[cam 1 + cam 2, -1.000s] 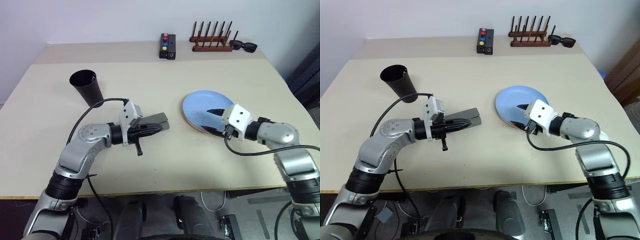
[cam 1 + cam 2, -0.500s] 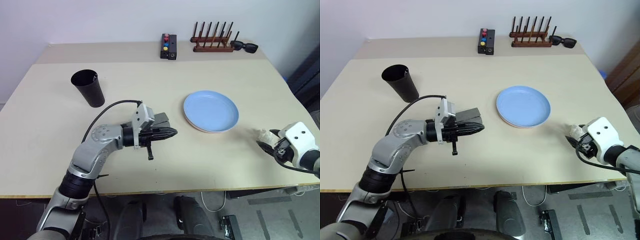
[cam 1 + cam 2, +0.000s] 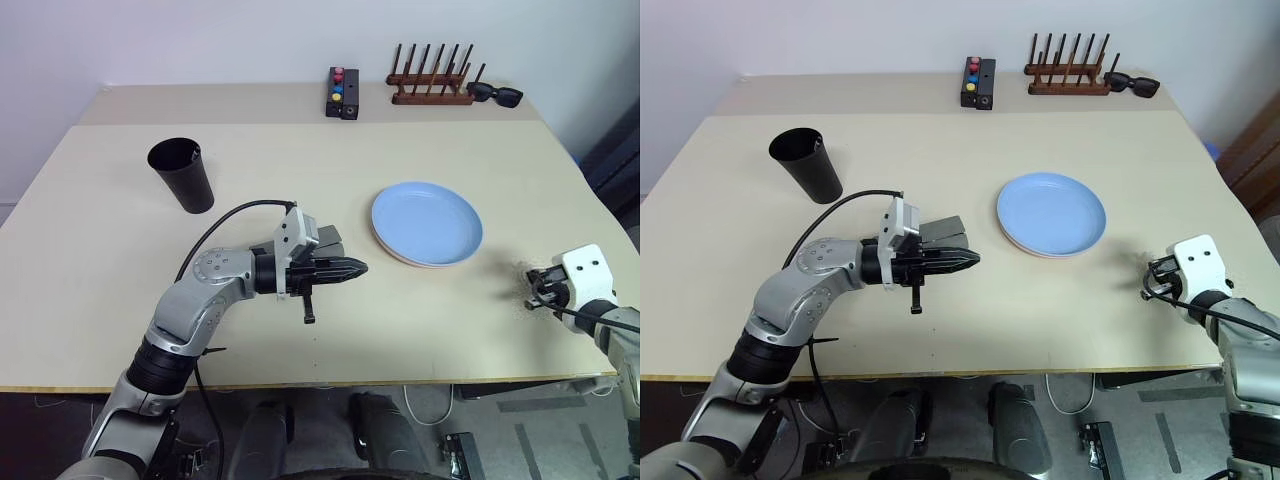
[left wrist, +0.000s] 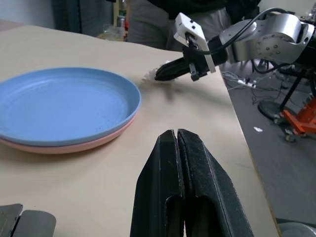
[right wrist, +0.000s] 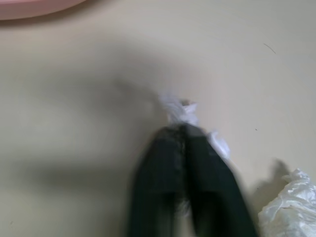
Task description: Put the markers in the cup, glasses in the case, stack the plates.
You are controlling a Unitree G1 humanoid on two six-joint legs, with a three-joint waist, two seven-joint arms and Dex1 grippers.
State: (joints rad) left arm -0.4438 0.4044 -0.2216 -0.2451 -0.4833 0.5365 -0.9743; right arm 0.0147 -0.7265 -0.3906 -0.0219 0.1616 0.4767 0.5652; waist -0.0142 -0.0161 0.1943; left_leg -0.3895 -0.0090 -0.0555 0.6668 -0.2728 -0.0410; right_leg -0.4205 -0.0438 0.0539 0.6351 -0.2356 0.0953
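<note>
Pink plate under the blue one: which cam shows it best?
Left wrist view: the pink plate shows as a clear band beneath the blue plate. The eye views give a thin pink sliver at the stack's near edge. The right wrist view catches a pink strip at the frame's edge.

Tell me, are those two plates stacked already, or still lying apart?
Stacked. The blue plate sits on top of the pink plate, whose rim peeks out underneath it, on the table.

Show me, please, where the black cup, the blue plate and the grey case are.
cup point(image 3: 184, 180): left eye view, on its side wall.
blue plate point(image 3: 427, 222): left eye view, on its inner surface.
case point(image 3: 940, 231): right eye view, on its top.
</note>
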